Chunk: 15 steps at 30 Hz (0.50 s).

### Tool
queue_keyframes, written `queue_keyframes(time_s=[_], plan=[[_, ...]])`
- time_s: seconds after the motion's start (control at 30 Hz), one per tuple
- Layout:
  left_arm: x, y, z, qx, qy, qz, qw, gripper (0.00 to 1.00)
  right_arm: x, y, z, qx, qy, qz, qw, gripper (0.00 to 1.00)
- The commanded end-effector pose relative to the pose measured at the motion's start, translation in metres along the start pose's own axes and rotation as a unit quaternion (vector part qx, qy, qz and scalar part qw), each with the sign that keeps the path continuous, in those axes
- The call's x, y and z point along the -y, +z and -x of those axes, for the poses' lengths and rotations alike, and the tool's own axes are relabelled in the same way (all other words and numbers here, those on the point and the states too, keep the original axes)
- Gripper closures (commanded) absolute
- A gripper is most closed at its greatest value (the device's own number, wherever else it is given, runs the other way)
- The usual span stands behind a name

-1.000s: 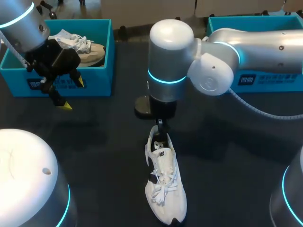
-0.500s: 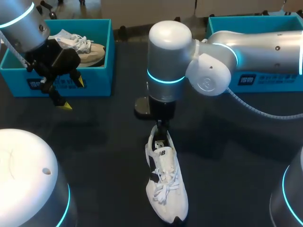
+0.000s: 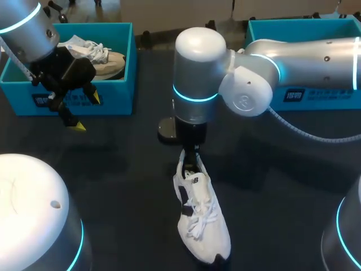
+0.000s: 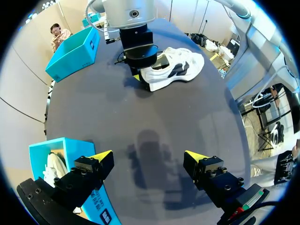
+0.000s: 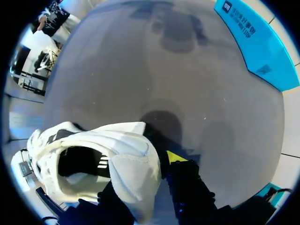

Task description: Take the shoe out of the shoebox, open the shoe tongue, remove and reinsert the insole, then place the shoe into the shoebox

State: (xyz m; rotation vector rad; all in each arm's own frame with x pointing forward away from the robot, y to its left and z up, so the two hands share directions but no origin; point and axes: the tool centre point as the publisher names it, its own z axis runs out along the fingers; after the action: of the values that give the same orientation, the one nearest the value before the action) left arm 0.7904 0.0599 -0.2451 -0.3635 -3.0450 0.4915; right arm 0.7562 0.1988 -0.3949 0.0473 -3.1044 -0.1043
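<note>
The right gripper point(image 3: 192, 153), pinching the heel of the white shoe point(image 3: 201, 221), edges toward the table's left edge, and the shoe's toe swings out toward the right edge.

left shoebox point(image 3: 73, 97): black printed badge on the front wall, 10 o'clock in my head view, characters too small for me to read
right shoebox point(image 3: 321, 96): same kind of black badge, 2 o'clock, can't read it either
blue box wall point(image 5: 255, 40): lines of dark print in the right wrist view, too skewed to make out
shoe point(image 3: 202, 223): dark logo marks on tongue and side, 6 o'clock, no numbers
</note>
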Motion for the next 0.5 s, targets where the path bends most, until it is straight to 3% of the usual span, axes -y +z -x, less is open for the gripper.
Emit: queue_keyframes(time_s=[0.03,0.2,0.5], plan=[[0.000,0.000,0.000,-0.001,0.000,0.001,1.000,0.00,0.002,-0.015,-0.003,0.011,0.004,-0.012,1.000,1.00],[0.000,0.000,0.000,-0.001,0.000,0.001,1.000,0.00,0.015,-0.045,0.005,0.028,0.009,-0.036,0.999,1.00],[0.000,0.000,0.000,-0.001,0.000,0.001,1.000,0.00,0.044,-0.127,0.025,0.059,-0.001,-0.068,0.996,1.00]])
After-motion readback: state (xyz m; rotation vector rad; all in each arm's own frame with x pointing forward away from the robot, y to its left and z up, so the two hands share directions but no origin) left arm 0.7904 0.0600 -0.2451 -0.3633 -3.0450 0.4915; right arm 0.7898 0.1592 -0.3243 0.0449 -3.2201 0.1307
